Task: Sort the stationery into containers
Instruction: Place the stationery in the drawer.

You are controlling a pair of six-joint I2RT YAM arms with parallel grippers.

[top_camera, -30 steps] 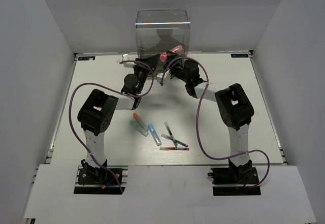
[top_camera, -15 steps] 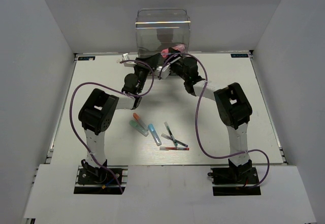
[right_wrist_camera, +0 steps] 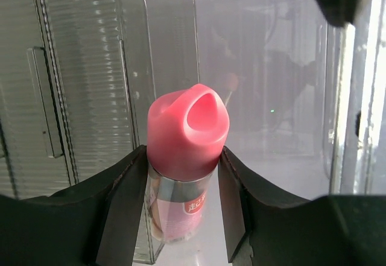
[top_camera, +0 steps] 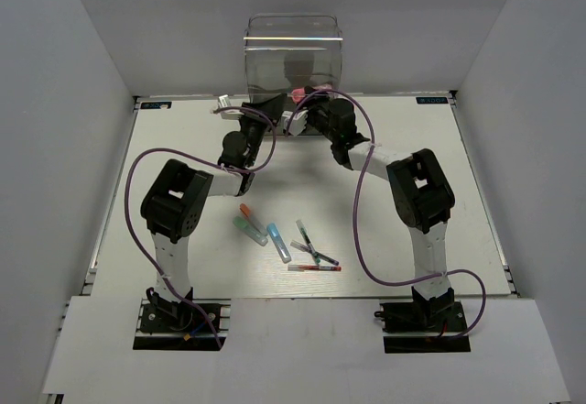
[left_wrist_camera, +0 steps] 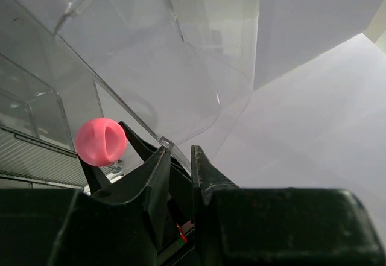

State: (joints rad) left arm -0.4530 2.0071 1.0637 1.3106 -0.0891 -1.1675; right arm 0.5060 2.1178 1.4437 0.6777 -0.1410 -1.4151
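Observation:
The tall transparent box [top_camera: 293,51] stands at the back middle of the table. My right gripper [top_camera: 305,106] is shut on the chunky pink-and-red piece [right_wrist_camera: 187,136], held on its side at the box's open front [right_wrist_camera: 90,97]; its pink cap also shows in the left wrist view [left_wrist_camera: 101,141]. My left gripper [top_camera: 265,111] is nearly closed on the thin clear rim of the box's raised lid. On the table lie an orange-capped marker [top_camera: 248,212], a teal one [top_camera: 249,231], a blue one [top_camera: 278,242], dark pens [top_camera: 314,253] and a red pen [top_camera: 314,267].
Both arms reach close together to the box at the back, their purple cables [top_camera: 133,184] looping out to the sides. White walls [top_camera: 73,102] enclose the table on three sides. The loose markers and pens lie between the two arm bases.
My right gripper has kept the pink-and-red piece at the box's front. My left gripper has stayed at the lid rim.

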